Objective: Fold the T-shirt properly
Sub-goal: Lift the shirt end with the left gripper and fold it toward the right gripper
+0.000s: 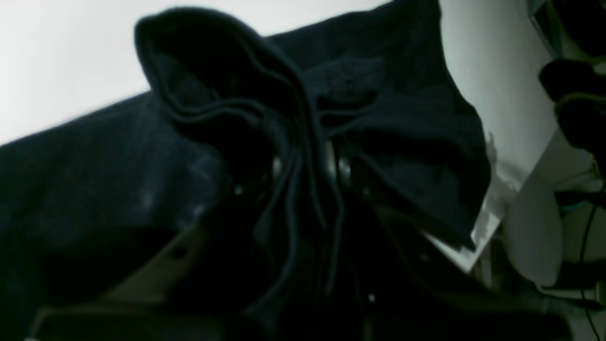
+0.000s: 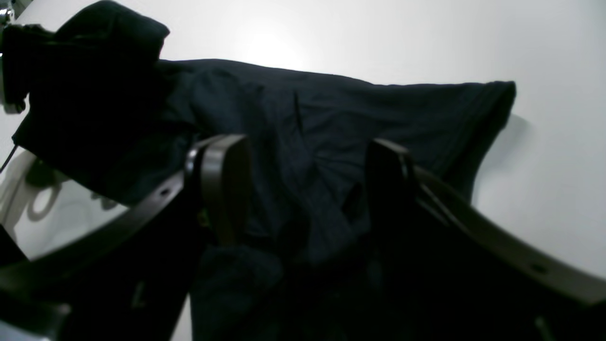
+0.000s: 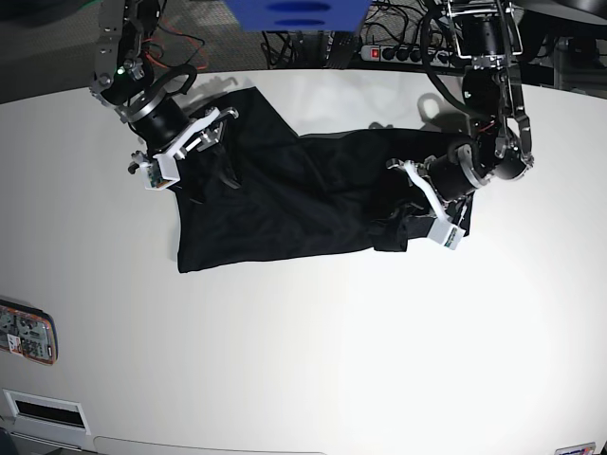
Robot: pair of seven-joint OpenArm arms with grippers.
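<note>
The black T-shirt (image 3: 285, 194) lies spread on the white table (image 3: 313, 360), its right end bunched up. My left gripper (image 3: 417, 204) is at that right end. In the left wrist view it (image 1: 307, 166) is shut on gathered folds of the T-shirt (image 1: 378, 118), which drape over the fingers. My right gripper (image 3: 211, 133) is at the shirt's upper left part. In the right wrist view it (image 2: 303, 184) is open, jaws wide apart, with the T-shirt (image 2: 331, 113) lying flat between and beyond its fingers (image 2: 222, 180).
A flat, phone-like object (image 3: 27, 332) lies at the table's left edge. A blue box (image 3: 299, 14), a power strip (image 3: 394, 54) and cables sit behind the far edge. The table's edge (image 1: 492, 227) shows close by in the left wrist view.
</note>
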